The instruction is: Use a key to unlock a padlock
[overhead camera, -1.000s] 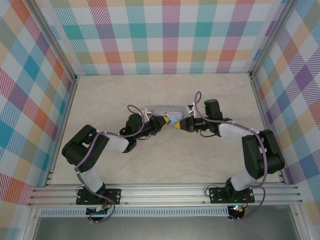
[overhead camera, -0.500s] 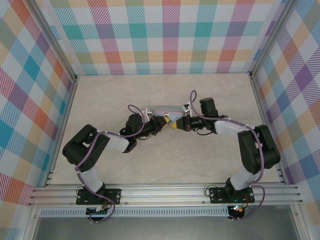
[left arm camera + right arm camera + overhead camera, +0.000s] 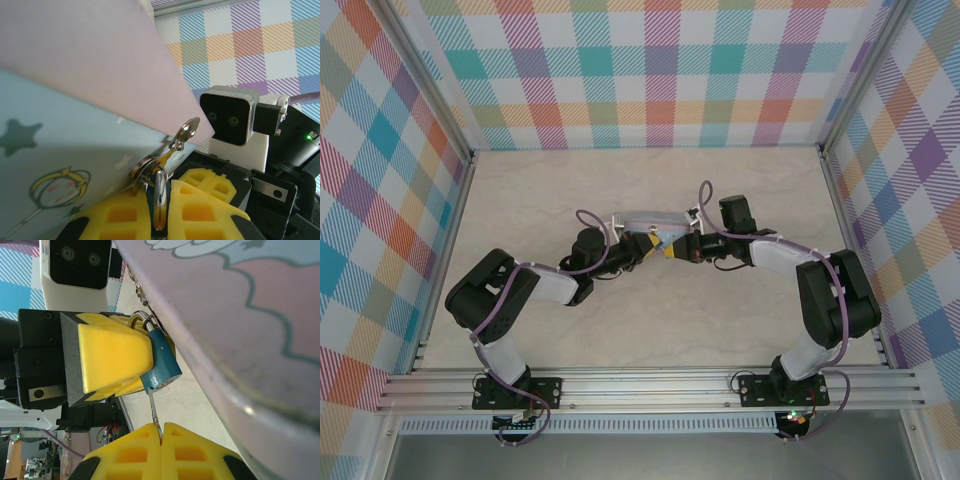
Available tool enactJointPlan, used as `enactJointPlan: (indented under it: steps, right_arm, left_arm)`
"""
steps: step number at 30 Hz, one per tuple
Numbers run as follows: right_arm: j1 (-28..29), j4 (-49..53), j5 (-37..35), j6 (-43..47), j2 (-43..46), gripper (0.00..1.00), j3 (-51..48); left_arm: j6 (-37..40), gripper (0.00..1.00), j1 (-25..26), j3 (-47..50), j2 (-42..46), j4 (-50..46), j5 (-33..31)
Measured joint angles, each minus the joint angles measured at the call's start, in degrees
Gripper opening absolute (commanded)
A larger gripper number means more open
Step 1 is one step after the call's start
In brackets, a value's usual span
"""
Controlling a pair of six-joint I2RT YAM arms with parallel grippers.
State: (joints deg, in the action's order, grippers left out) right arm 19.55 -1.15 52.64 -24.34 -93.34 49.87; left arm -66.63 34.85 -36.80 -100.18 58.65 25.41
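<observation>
At the near end of the right wrist view, your right gripper (image 3: 161, 429) is pinched together on the key (image 3: 152, 405), whose tip meets the underside of the padlock (image 3: 162, 365). You cannot tell how deep it sits. Just beyond, the left gripper (image 3: 160, 200) is clamped on the padlock, which hangs at the edge of the tin (image 3: 260, 340). Push off-axis and the thin key may bend or slip in the pads. Twist hard and the padlock may turn in the left grip and drag the tin.
</observation>
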Motion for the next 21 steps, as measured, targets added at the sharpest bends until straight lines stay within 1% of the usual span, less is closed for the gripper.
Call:
enactJointPlan:
  steps: [21]
  right_arm:
    - [-0.1, 2.3, -0.5, 1.0, -0.7, 0.04, 0.3]
  left_arm:
    - [0.0, 0.00, 0.0, 0.0, -0.2, 0.0, 0.2]
